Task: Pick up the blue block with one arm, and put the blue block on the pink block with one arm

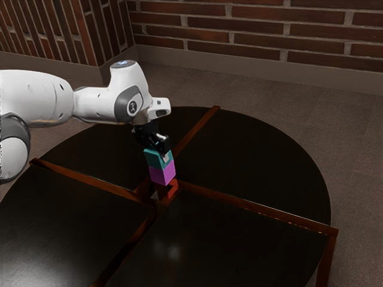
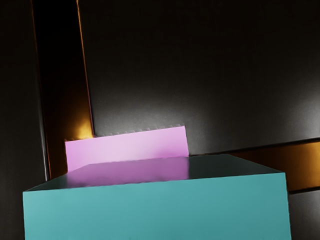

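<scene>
- Blue block [image 1: 159, 158] sat on top of pink block [image 1: 162, 174], at the centre of the tabletop [image 1: 251, 161].
- Gripper [image 1: 157, 145] was clamped on blue block's upper part.
- Judged best: confirm edges align, release gently, lift straight up, don't nudge stack.

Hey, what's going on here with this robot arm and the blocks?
A single white robot arm reaches over a dark round table, its black gripper right at the top of the blue block. That block is stacked on the pink block near the table's middle, with no gap visible between them. Whether it's released is unclear.
</scene>
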Robot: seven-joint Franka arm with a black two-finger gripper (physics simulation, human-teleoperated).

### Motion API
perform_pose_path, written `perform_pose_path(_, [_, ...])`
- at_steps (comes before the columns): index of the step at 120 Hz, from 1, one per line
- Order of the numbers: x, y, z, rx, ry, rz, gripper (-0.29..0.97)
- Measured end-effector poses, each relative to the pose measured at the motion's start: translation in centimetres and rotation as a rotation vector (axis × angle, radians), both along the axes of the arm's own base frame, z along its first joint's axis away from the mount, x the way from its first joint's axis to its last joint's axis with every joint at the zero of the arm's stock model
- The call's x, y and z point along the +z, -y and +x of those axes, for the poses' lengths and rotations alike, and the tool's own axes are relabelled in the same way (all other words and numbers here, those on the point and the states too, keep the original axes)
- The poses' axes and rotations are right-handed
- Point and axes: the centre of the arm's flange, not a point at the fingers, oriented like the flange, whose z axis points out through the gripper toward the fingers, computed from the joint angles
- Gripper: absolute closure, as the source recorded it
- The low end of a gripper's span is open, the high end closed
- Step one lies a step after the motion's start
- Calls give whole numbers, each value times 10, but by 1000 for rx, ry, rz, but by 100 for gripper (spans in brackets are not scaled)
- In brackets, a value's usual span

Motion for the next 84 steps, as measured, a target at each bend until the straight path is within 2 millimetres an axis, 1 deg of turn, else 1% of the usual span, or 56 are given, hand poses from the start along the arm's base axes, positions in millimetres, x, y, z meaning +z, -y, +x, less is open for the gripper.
perform_pose_path(8, [0, -3, 3, 1, 0, 2, 32])
perform_pose_path(24, [-8, -5, 12, -4, -11, 6, 33])
perform_pose_path(84, [-9, -6, 13, -17, -35, 6, 33])
